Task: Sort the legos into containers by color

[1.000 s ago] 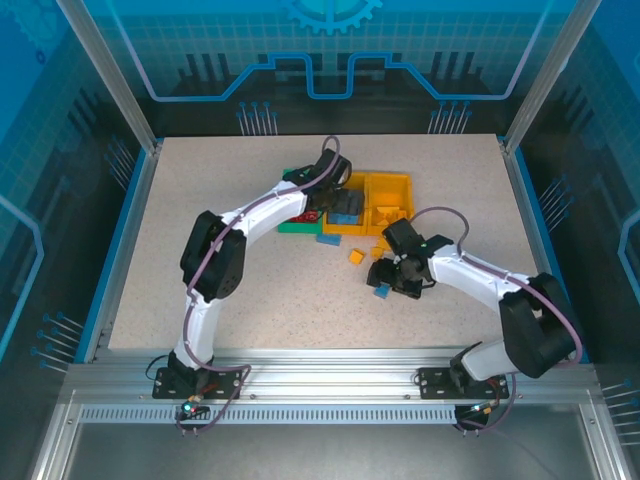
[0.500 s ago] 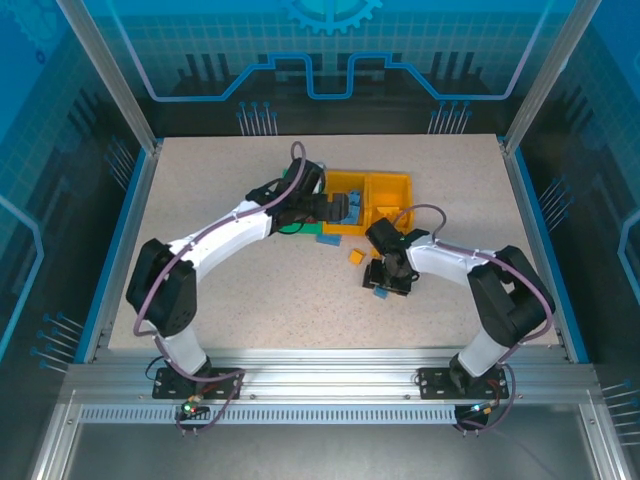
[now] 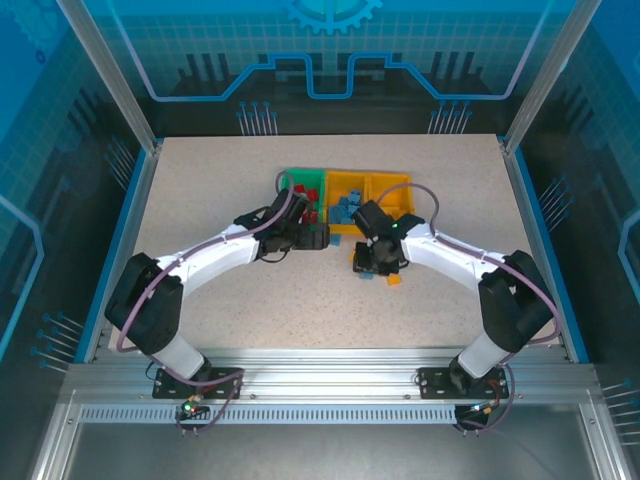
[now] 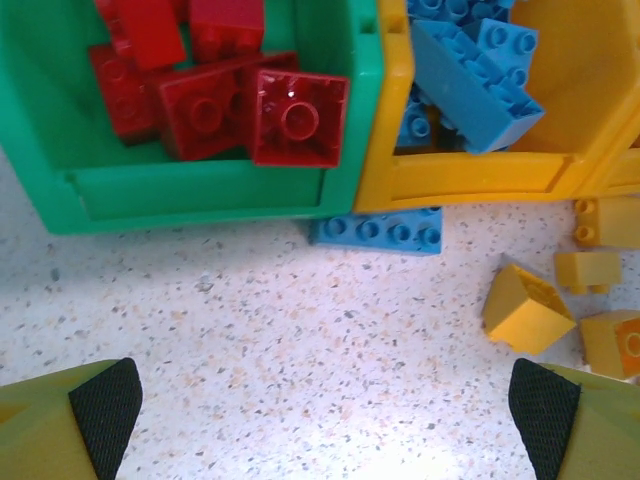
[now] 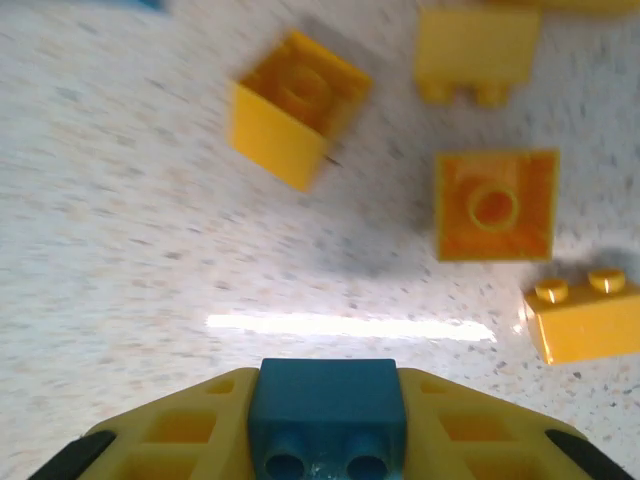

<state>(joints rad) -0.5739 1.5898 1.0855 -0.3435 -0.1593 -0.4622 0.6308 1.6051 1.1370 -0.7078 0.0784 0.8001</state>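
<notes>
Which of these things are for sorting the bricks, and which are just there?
For the job: red legos in the green bin; blue legos in a yellow bin; loose yellow legos; one blue lego gripped by the right fingers.
Just there: speckled table, metal rail, blue walls.

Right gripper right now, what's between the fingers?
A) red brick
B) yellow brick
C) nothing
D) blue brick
D: in the right wrist view, a blue brick sits clamped between the fingers of the right gripper, while the yellow bricks lie loose on the table beyond it.
</notes>
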